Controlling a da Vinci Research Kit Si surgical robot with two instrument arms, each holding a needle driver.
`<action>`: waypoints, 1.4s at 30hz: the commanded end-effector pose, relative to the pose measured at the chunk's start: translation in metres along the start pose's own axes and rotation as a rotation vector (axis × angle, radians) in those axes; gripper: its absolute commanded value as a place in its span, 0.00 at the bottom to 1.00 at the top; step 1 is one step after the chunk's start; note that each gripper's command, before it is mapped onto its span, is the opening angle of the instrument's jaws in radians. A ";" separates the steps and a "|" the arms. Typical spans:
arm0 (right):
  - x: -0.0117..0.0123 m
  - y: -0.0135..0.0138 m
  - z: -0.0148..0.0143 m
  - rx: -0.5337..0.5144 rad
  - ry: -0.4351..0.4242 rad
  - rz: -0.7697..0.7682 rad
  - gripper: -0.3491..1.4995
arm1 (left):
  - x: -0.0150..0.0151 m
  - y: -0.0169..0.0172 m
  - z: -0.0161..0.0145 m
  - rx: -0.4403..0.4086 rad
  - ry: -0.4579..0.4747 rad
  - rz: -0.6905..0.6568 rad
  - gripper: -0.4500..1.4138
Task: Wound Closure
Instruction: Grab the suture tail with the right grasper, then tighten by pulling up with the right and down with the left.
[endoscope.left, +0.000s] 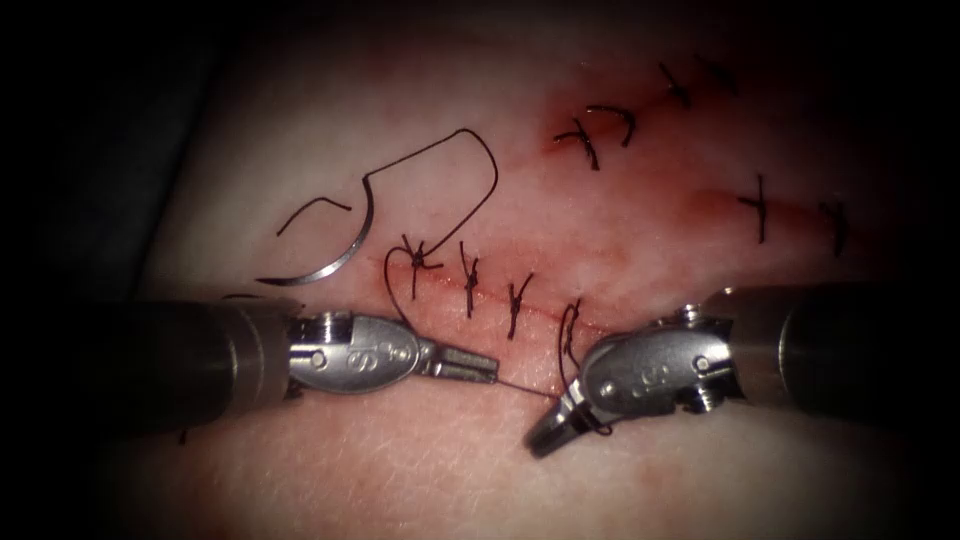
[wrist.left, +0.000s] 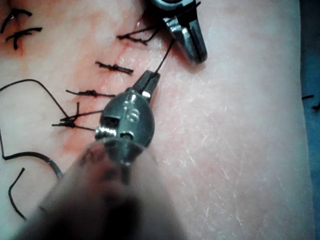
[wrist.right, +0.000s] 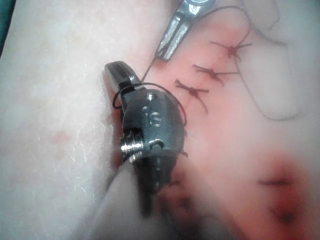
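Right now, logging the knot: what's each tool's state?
Left tool: shut on thread.
Right tool: shut on thread.
Needle: free on tissue.

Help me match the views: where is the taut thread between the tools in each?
Endoscope: thread stretches from left tool's shut fingers to right tool, below the cut.
Left wrist: thread leaves left tool toward right tool.
Right wrist: thread links left tool and thread-looped right tool.
Landmark: stitch row.
Needle lies free on tissue.
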 end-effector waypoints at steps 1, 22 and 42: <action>-0.0004 0.0011 -0.0003 -0.019 0.032 0.010 0.00 | -0.0005 0.0003 0.0009 0.001 0.000 -0.001 0.00; -0.0049 0.0036 -0.0057 -0.148 0.237 0.108 0.00 | -0.0018 0.0091 -0.0007 -0.095 -0.019 -0.023 0.00; -0.0075 0.0075 -0.0086 -0.311 0.203 0.191 0.00 | -0.0023 0.0169 -0.0007 -0.242 -0.094 -0.019 0.00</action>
